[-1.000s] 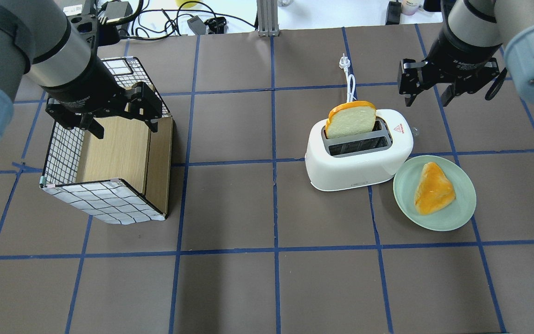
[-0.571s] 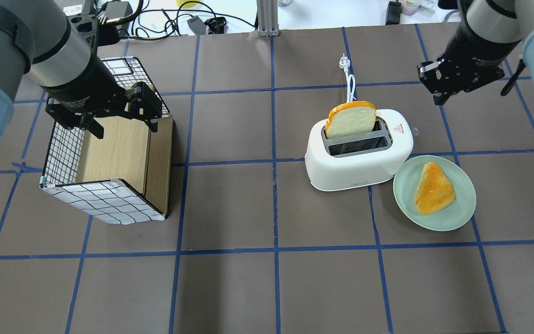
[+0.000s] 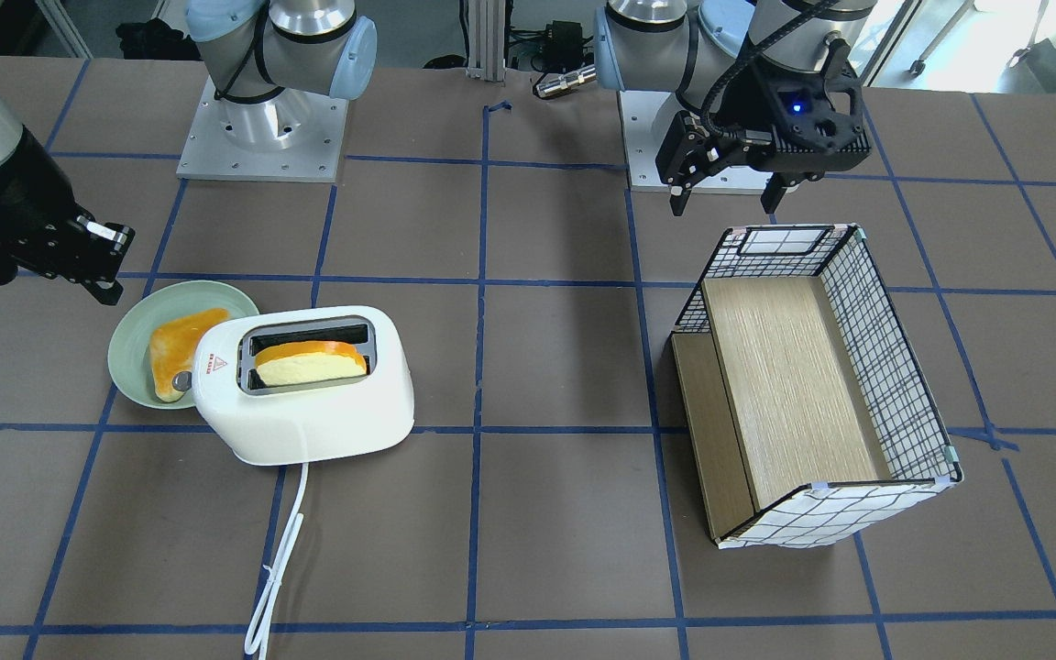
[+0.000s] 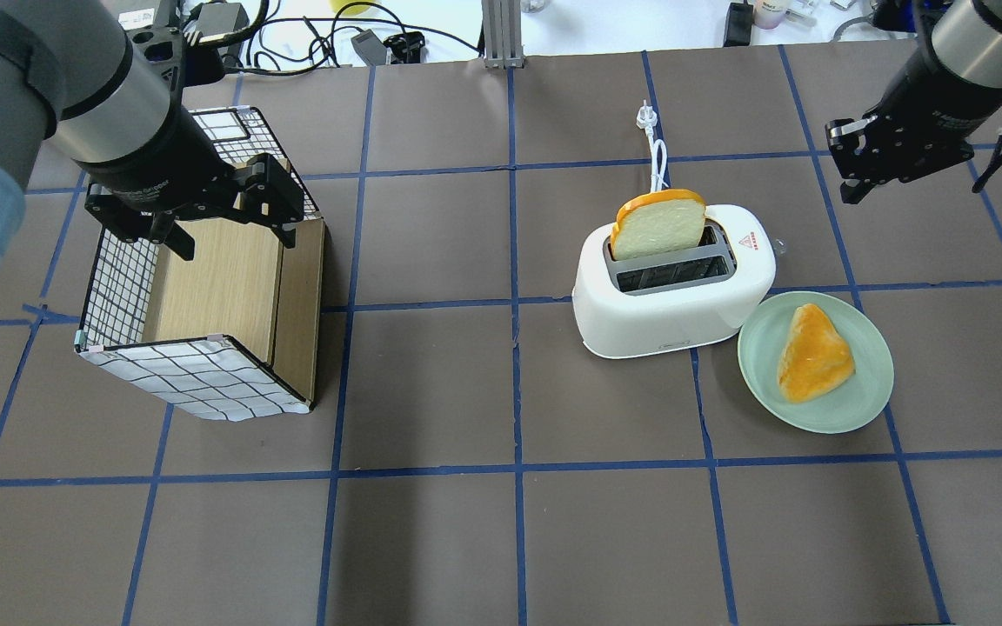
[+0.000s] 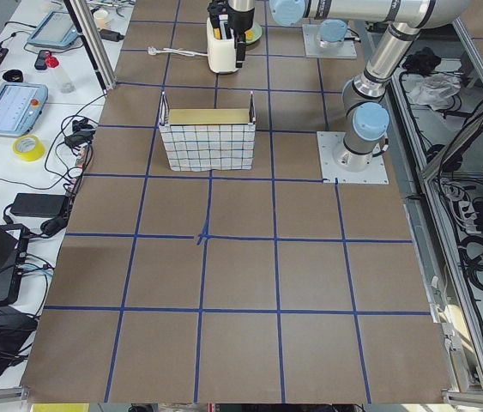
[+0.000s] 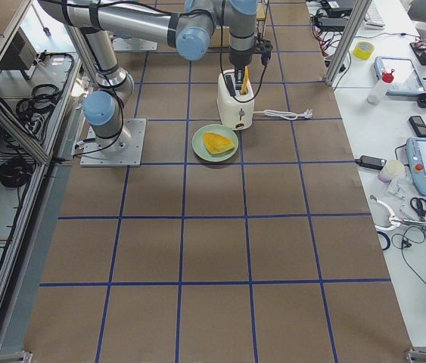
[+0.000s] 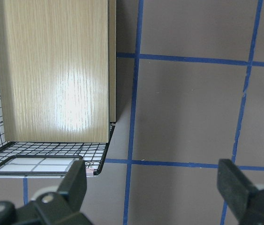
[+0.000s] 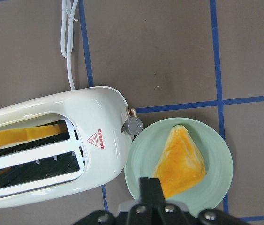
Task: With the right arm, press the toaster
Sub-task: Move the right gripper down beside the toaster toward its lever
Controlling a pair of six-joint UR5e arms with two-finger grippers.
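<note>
The white toaster [image 4: 675, 300] stands right of the table's middle with a slice of bread [image 4: 657, 224] upright in its far slot. It also shows in the front view [image 3: 308, 412] and the right wrist view [image 8: 38, 140]. Its silver knob [image 8: 132, 125] sticks out of the end next to the plate. My right gripper [image 4: 849, 189] is shut and empty. It hovers beyond and to the right of the toaster, apart from it, and shows at the front view's left edge [image 3: 106, 282]. My left gripper [image 4: 236, 239] is open and empty above the basket.
A pale-green plate [image 4: 866, 400] with a triangular bread piece [image 4: 814, 352] touches the toaster's knob end. The white cord [image 4: 657, 156] runs away from the toaster. A checked wire basket [image 4: 197, 387] with a wooden insert stands at the left.
My right gripper has shut its fingers and moved to the right, further from the toaster. The left arm, toaster and plate have not moved.
</note>
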